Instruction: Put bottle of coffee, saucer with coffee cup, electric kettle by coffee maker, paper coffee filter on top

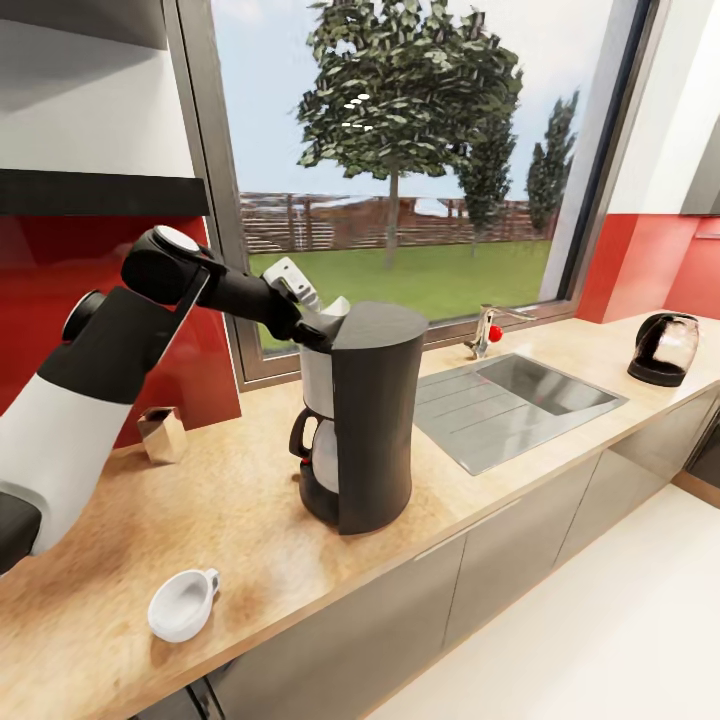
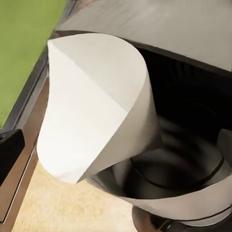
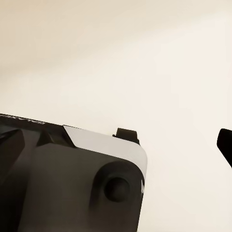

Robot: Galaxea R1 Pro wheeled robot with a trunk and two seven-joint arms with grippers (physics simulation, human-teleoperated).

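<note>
The left gripper [image 1: 322,318] reached from the left across the counter to the top of the coffee maker [image 1: 375,415], at its far left edge. A white paper filter [image 1: 337,306] stood between its fingers, but the jaws were open, wide apart and not gripping it. In the left wrist view the filter [image 2: 92,111] was a folded white cone, its open mouth curled, hanging over the dark round basket inside the machine's top [image 2: 183,159]. Whether the paper touched the basket could not be told.

The right gripper [image 3: 227,145] showed as dark finger ends against a pale blank surface in the right wrist view, beside the robot's own dark body; the fingers stood apart with nothing between them.

The coffee maker was one tall dark grey machine, its white-walled alcove holding a glass carafe with a black handle, standing in the middle of the countertop [image 1: 240,500]. One white cup [image 1: 183,604] stood upright near the counter's front edge, left of and nearer than the machine. One kettle [image 1: 664,348], dark glass on a black base, stood far right, beyond the steel sink [image 1: 515,400]. One small metallic box [image 1: 163,434] sat by the red wall at the left. One dark shelf [image 1: 100,192] ran along the wall above it.
</note>
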